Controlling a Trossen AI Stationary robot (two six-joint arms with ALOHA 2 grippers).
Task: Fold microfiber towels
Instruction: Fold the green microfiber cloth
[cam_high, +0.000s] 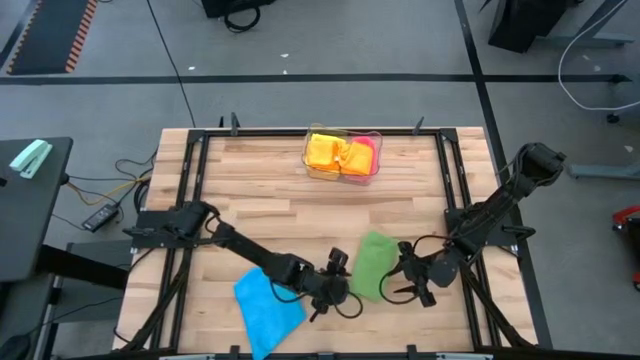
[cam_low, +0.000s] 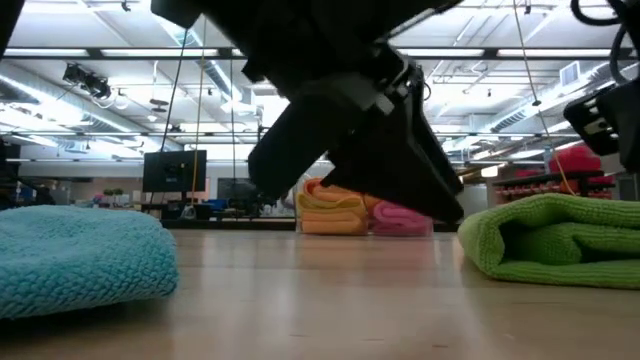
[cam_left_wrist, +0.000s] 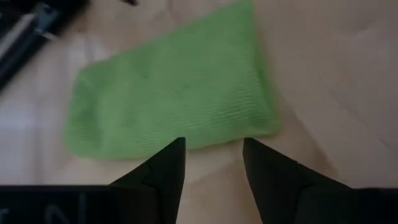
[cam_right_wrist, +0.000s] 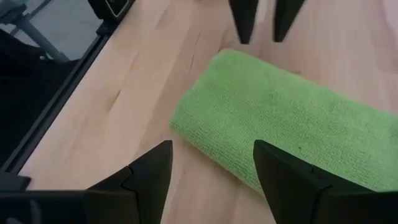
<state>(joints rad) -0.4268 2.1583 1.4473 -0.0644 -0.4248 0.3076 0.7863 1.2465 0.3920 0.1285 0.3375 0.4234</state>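
My left hand (cam_high: 338, 292) hangs low over the table (cam_high: 270, 225) with its 2 fingers (cam_left_wrist: 166, 169) parted and nothing between them. Just past its fingertips lies the green towel (cam_high: 374, 265), folded into a narrow strip and flat on the wood. In the left wrist view I see the fingertips reach the towel's near edge, so they are close.

My right hand (cam_high: 402, 283) sits just on the other side of that same green towel, also spread open and empty, fingertips (cam_right_wrist: 152, 171) pointing at the towel's end. The 2 hands face each other across it.

Behind my left hand, toward that arm's base, the blue towel (cam_high: 268, 306) lies near the table's front edge, loosely folded.

Well away from both hands, at the far edge of the table, a clear tray (cam_high: 343, 172) holds folded towels: yellow (cam_high: 322, 150), orange (cam_high: 352, 157) and pink (cam_high: 366, 145) stacked together.
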